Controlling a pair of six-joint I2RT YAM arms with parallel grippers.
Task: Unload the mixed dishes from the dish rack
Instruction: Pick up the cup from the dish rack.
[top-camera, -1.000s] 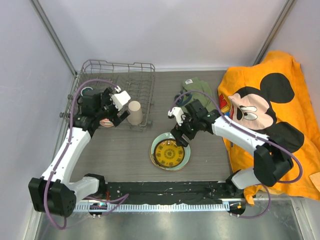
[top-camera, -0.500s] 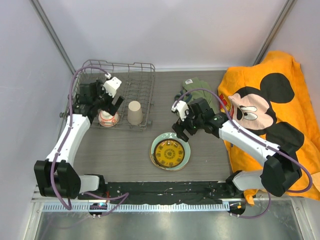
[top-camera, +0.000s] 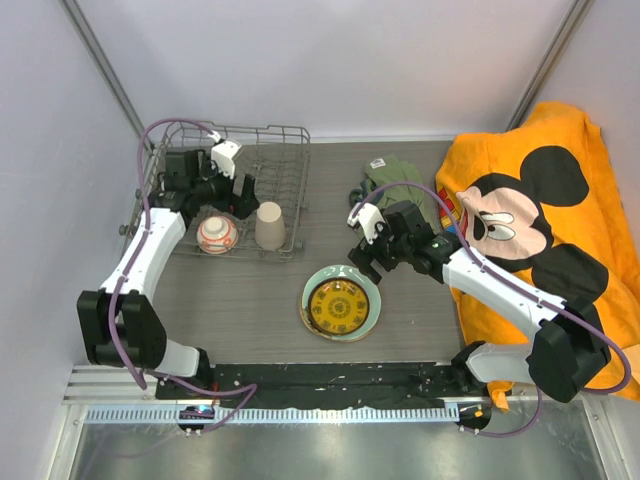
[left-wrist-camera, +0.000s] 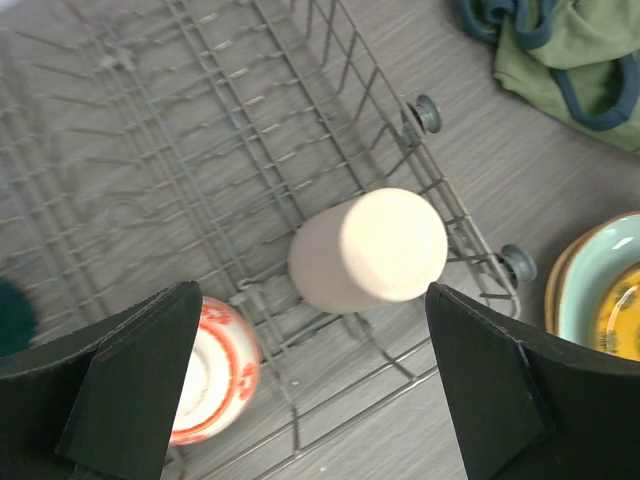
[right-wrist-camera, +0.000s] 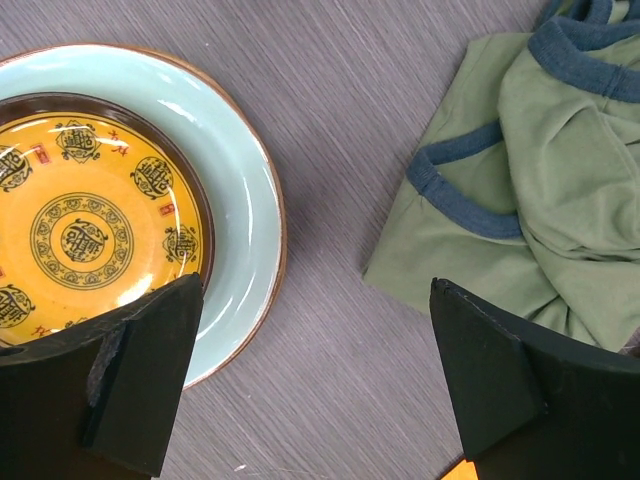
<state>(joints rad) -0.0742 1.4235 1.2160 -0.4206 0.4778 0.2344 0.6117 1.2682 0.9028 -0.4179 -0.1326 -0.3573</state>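
Observation:
The grey wire dish rack (top-camera: 285, 160) stands at the back left. In it a beige cup (top-camera: 269, 225) stands upside down beside a small red-and-white bowl (top-camera: 217, 234); both show in the left wrist view, cup (left-wrist-camera: 368, 250) and bowl (left-wrist-camera: 208, 375). My left gripper (top-camera: 243, 200) hangs open and empty over the rack, above the cup and bowl (left-wrist-camera: 312, 395). A small yellow patterned plate (top-camera: 339, 306) lies on a pale green plate (top-camera: 366, 290) on the table. My right gripper (top-camera: 366, 262) is open and empty just behind these plates (right-wrist-camera: 318, 380). A dark green blur (left-wrist-camera: 10, 315) shows at the rack's left.
An olive-green cloth garment (top-camera: 392, 183) lies right of the rack, close behind my right gripper (right-wrist-camera: 520, 170). A large orange Mickey Mouse blanket (top-camera: 540, 215) covers the table's right side. Grey walls close in on the left and back.
My left gripper has swung from near the bowl and cup back over the rack. My right gripper has drawn away from the plates, a little to the right and back.

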